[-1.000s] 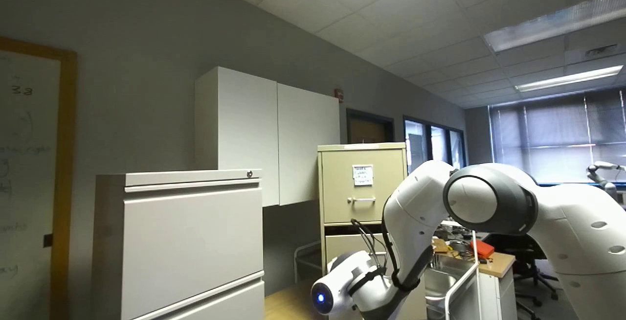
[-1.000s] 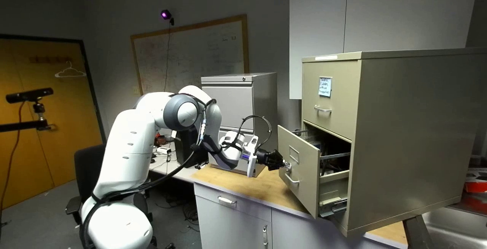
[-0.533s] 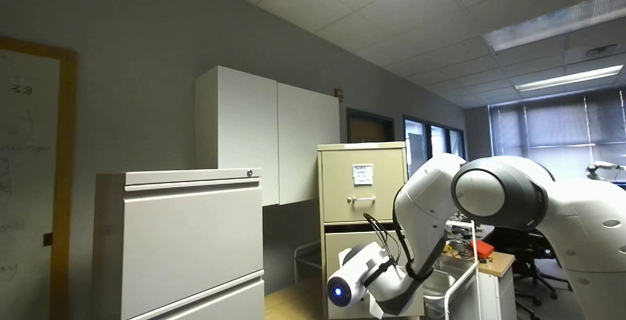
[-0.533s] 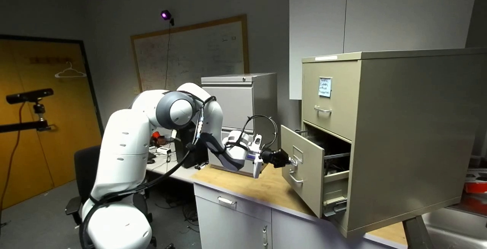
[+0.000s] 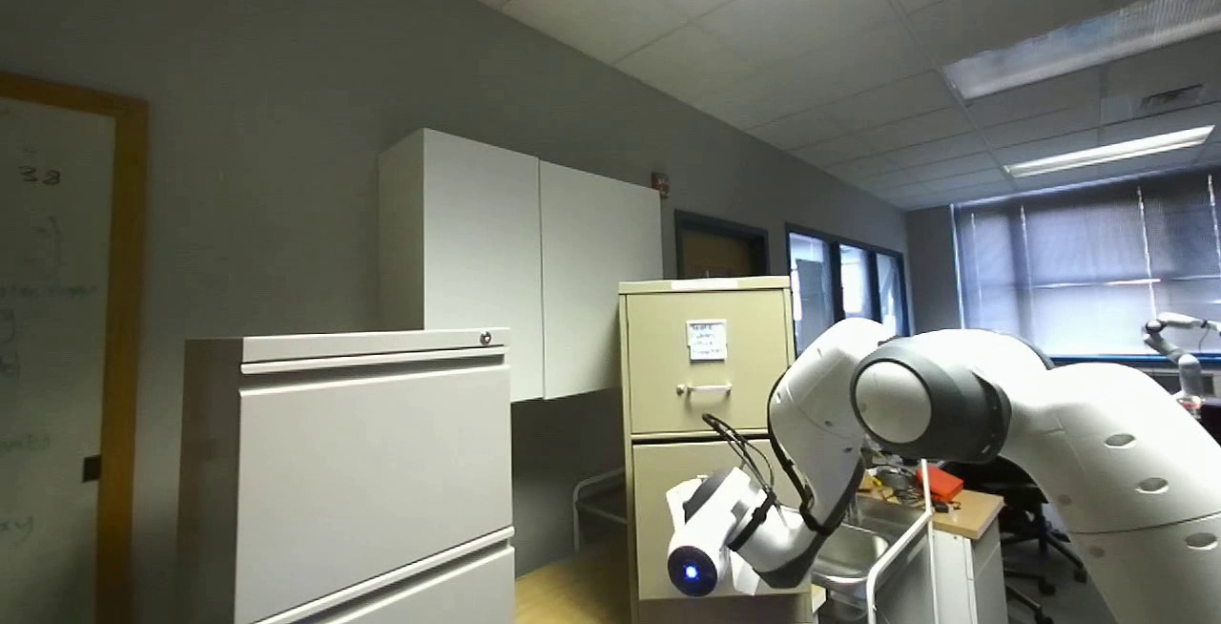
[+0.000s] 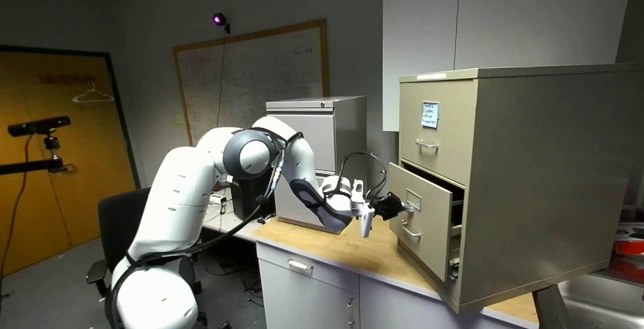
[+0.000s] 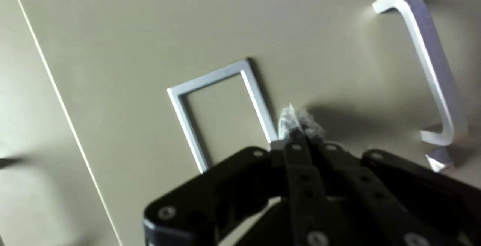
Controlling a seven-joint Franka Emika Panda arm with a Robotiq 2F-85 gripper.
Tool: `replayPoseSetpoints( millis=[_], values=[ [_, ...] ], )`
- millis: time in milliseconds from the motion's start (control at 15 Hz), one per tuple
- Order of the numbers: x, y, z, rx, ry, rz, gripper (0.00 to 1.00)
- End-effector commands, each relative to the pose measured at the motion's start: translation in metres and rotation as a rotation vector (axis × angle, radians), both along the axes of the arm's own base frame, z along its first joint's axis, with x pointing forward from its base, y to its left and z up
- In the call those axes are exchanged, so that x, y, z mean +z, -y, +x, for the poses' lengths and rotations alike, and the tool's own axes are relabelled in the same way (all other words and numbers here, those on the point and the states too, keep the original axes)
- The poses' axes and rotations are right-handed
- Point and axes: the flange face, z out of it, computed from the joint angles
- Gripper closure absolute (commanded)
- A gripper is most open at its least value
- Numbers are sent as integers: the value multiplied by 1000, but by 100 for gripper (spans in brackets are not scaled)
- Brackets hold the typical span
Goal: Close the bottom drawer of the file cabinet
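Seeing the bottom drawer [image 6: 427, 221], 4 o'clock in an exterior view, pushed in a good bit since a second ago; down to a narrow dark gap at the file cabinet [image 6: 523, 183], 3 o'clock. Reading that as closing well under way, not flush yet. Using the jaws as a pusher: pressed together, pinching nothing visible. In wrist view, aiming just beside the label holder [image 7: 259, 105], with the drawer handle [image 7: 434, 65] at 2 o'clock from the jaws; looks like contact, can't confirm. Probably needs only more straight push. Watch for skidding into the label holder, or binding from pushing above the drawer handle.

Also have, clocked from the drawer in an exterior view: grey lateral cabinet [image 6: 326, 140] at 10, white wall cupboards [image 6: 498, 22] at 1, counter [image 6: 347, 248] at 8, sink [image 6: 593, 304] at 4. Losing the jaws behind the arm [image 5: 906, 405] in an exterior view. Can't see deep enough into the gap to rule out a snag.
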Motion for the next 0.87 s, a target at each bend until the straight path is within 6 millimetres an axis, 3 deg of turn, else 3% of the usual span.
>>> replayPoseSetpoints(
  millis=[0, 400, 800],
  values=[
    [28, 39, 48, 50, 87, -136, 100],
    [21, 71, 72, -56, 138, -171, 100],
    [26, 59, 88, -221, 188, -93, 100]
  ],
)
